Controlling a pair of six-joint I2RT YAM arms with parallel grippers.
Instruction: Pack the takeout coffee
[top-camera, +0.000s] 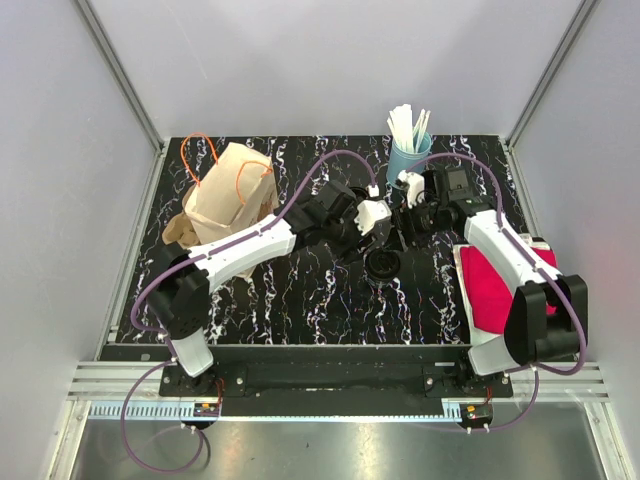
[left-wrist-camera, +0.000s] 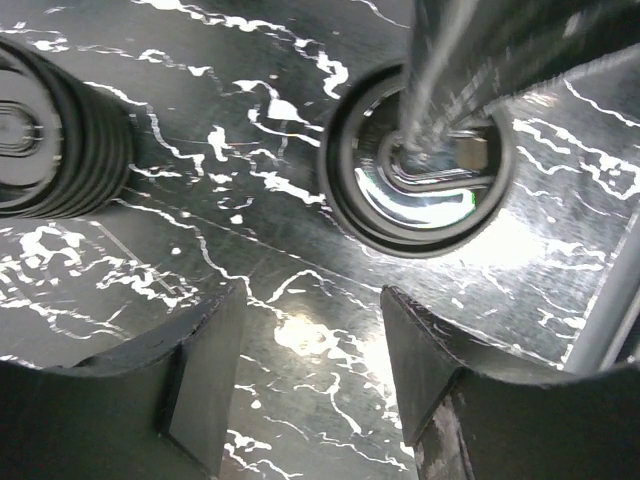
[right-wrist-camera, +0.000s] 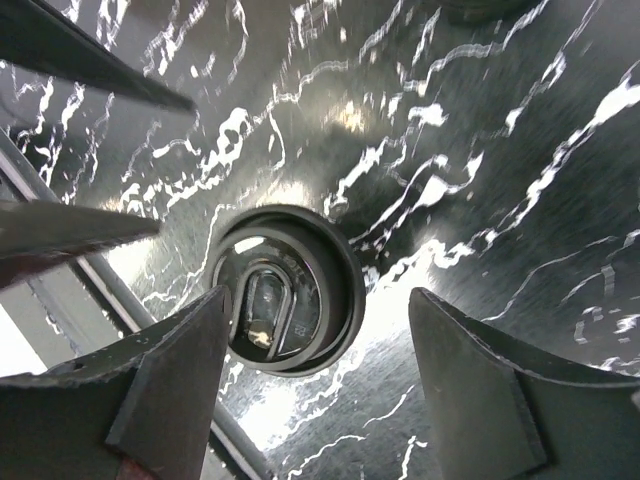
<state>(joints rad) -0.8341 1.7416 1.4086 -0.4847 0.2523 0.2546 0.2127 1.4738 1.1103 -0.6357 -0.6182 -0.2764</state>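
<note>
A black coffee-cup lid (top-camera: 383, 265) lies flat on the marble table (top-camera: 300, 300); it also shows in the left wrist view (left-wrist-camera: 350, 190) and the right wrist view (right-wrist-camera: 330, 265). A stack of black lids stands at the left edge of the left wrist view, mostly hidden behind the left arm from above. My left gripper (left-wrist-camera: 315, 380) is open over bare table, short of the lid. My right gripper (right-wrist-camera: 320, 380) is open too, with the lid just beyond its left finger (right-wrist-camera: 170, 380) and nothing between the jaws. The two grippers (top-camera: 392, 232) meet just behind the lid.
A brown paper bag (top-camera: 232, 195) with orange handles stands at the back left. A blue cup of white stirrers (top-camera: 408, 150) is at the back, right behind the right wrist. A red cloth (top-camera: 500, 285) lies under the right arm.
</note>
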